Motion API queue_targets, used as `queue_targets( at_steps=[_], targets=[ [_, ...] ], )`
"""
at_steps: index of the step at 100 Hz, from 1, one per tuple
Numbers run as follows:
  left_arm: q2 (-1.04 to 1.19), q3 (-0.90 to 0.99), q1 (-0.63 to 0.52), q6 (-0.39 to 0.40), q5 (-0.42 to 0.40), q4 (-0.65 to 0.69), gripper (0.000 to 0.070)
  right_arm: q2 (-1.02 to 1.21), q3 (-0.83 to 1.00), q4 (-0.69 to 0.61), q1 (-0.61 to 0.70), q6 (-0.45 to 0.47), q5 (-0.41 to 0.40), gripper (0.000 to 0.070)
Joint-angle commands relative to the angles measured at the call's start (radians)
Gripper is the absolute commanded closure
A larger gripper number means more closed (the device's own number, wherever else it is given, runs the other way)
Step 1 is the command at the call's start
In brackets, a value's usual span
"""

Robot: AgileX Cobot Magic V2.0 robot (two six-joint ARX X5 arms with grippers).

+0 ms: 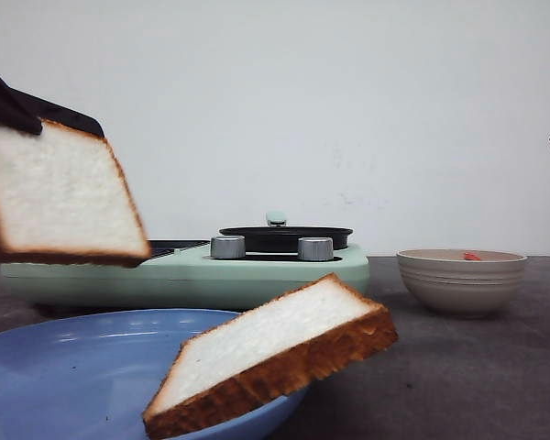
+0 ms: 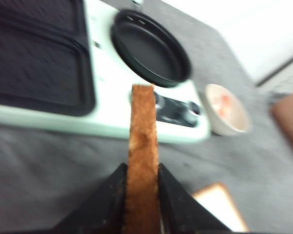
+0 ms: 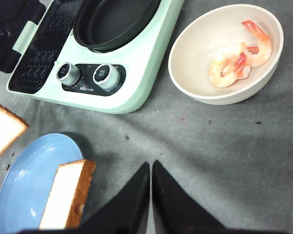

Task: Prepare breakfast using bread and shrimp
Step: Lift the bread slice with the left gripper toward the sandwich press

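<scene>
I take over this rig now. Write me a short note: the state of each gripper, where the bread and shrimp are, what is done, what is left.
Left gripper: shut on the lifted bread slice, held in the air left of the cooker.
Right gripper: shut, empty, above the table.
Second bread slice: leaning on the blue plate rim.
Shrimp: in the beige bowl.
Done: one slice picked up.
Left: nothing is on the cooker yet.

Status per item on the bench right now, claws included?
Left claw: shut on held bread slice, lifted clear of the table.
Right claw: shut, empty, above bare table.
Second bread slice: tilted, leaning on the blue plate rim.
Shrimp: three in the beige bowl.
Black pan: empty, seated on the green cooker.
Grill plate: open, empty.
</scene>
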Motion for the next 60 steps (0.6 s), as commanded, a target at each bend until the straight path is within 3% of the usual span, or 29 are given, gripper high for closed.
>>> queue_targets(
  at_steps=[1, 37, 60],
  targets=[
    [0.024, 0.056, -0.004, 0.111, -0.036, 0.017, 0.0696, 0.004, 0.017, 0.002, 0.004, -0.012, -0.002, 0.07],
    [0.294, 0.294, -0.003, 0.439, -0.211, 0.037, 0.0696, 0.004, 0.017, 0.002, 0.004, -0.013, -0.001, 0.07],
    [0.503, 0.414, 0.001, 0.587, -0.275, 0.134, 0.0696, 0.004, 0.017, 0.002, 0.004, -0.013, 0.0, 0.07]
  ],
)
